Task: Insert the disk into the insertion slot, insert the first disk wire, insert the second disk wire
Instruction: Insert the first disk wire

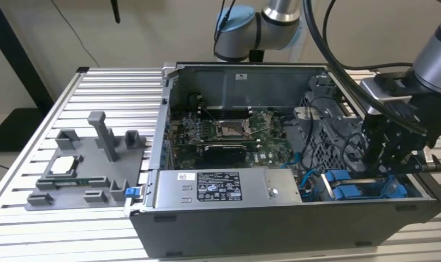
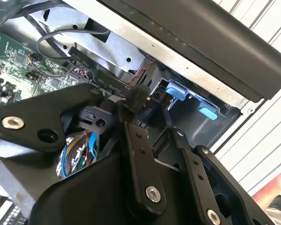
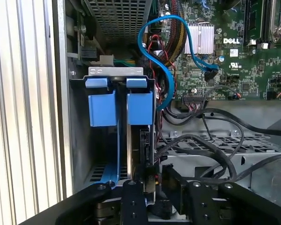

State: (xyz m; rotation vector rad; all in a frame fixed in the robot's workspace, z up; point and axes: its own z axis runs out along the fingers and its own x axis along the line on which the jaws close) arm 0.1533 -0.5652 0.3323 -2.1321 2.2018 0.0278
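Observation:
The disk (image 3: 140, 107) sits in its blue carrier inside the insertion slot (image 3: 113, 71), the grey metal drive cage, next to a second blue carrier (image 3: 101, 108). My gripper (image 3: 152, 187) is at the disk's rear edge, shut on a black disk wire connector (image 2: 139, 104) with red and black leads. In the exterior view the gripper (image 1: 384, 164) reaches down into the case's front corner at that view's right, just above the blue carriers (image 1: 348, 188). The connector's contact with the disk is hidden by the fingers (image 2: 133, 140).
A blue data cable (image 3: 165, 70) loops from the motherboard (image 3: 234, 61) toward the cage. Black cables (image 3: 210, 140) lie beside the gripper. The power supply (image 1: 216, 188) fills the case front. A grey fixture (image 1: 89, 164) stands on the slatted table at the exterior view's left.

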